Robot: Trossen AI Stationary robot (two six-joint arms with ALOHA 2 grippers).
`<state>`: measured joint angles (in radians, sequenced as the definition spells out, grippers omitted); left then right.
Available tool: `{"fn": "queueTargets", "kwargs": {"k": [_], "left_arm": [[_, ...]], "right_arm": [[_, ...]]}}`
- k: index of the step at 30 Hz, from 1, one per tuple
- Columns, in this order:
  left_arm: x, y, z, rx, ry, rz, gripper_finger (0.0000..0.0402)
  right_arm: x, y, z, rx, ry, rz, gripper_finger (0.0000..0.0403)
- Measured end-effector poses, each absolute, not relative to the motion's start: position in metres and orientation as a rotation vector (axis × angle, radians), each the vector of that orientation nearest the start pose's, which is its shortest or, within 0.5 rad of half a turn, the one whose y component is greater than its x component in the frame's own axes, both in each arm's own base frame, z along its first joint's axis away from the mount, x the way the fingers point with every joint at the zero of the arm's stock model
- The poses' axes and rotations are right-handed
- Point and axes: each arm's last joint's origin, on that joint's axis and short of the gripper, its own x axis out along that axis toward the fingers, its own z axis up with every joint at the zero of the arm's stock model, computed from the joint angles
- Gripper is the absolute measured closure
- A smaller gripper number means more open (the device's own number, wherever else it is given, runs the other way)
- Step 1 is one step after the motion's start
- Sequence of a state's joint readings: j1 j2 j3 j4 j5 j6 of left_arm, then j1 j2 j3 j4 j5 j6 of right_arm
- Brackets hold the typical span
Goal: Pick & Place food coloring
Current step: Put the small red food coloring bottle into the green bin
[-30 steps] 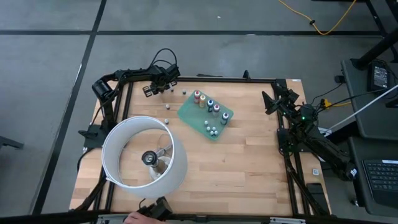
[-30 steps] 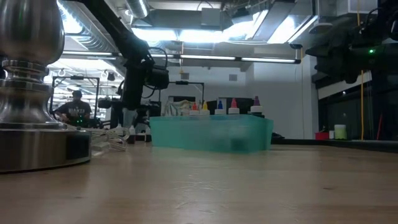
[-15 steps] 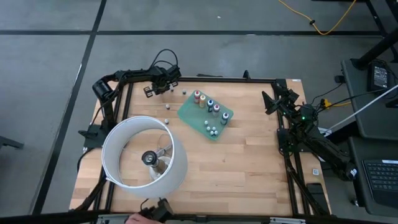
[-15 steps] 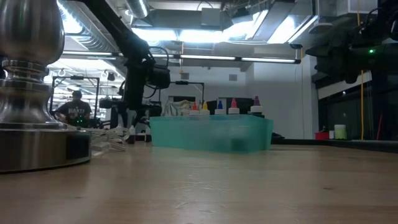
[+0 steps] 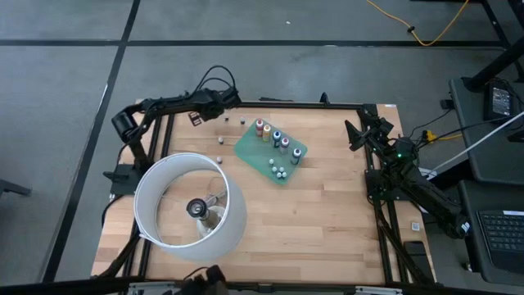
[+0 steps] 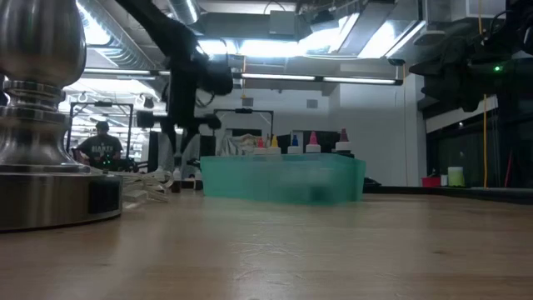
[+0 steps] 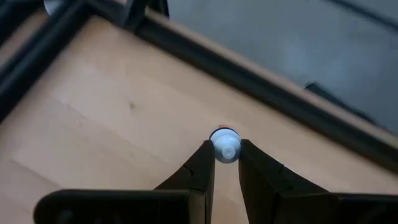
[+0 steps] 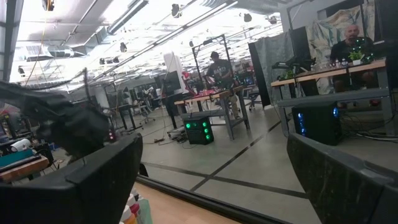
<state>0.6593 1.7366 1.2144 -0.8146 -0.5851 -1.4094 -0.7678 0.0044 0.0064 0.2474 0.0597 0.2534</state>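
Note:
A tiny pale grey-white food coloring bottle (image 7: 225, 144) sits between the fingertips of my left gripper (image 7: 225, 154), which is shut on it above the table's far left corner (image 5: 228, 100). Several more bottles with coloured caps (image 5: 274, 138) stand on the green tray (image 5: 255, 152), which the low view shows as a teal box (image 6: 283, 179). A few loose pale bottles (image 5: 227, 120) stand on the wood near the far left corner. My right gripper (image 5: 357, 131) waits open at the far right corner, its fingers wide apart (image 8: 211, 180). My left gripper pinches the small bottle by its upper end (image 7: 226, 151) between its two fingertips. The fingers slant down at it from above. The bottle is upright with its cap up, and lifted clear of the wood.
A big white ring lamp shade (image 5: 190, 201) covers the near left of the table; its metal base (image 6: 42, 108) fills the low view's left. Black frame rails (image 7: 261, 81) run along the table's edges. Bare wood (image 5: 327, 221) lies to the near right.
My left gripper has risen from the table's far left corner and swung a little toward the right and the far edge. The right arm has kept still.

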Motion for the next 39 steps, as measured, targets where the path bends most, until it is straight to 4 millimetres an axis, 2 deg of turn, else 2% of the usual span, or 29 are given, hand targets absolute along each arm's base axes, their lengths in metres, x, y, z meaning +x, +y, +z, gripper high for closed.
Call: {"fn": "queueTargets", "kwargs": {"k": [9, 18, 21, 31, 39], "left_arm": [[0.256, 0.197, 0.25, -0.868, 0.269, 1.74, 0.0352], [0.288, 0.206, 0.313, -0.627, 0.266, 1.373, 0.0352], [0.295, 0.204, 0.327, -0.584, 0.276, 1.261, 0.0353], [0.314, 0.183, 0.357, -0.465, 0.35, 0.938, 0.036], [0.33, 0.151, 0.359, -0.437, 0.407, 0.783, 0.0361]], "right_arm": [[0.067, -0.067, 0.189, 0.149, -0.343, -0.787, 0.0004], [0.067, -0.067, 0.189, 0.149, -0.343, -0.787, 0.0004], [0.067, -0.067, 0.189, 0.149, -0.343, -0.787, 0.0004], [0.067, -0.067, 0.189, 0.149, -0.341, -0.787, 0.0004], [0.067, -0.067, 0.189, 0.15, -0.341, -0.787, 0.0004]]}}
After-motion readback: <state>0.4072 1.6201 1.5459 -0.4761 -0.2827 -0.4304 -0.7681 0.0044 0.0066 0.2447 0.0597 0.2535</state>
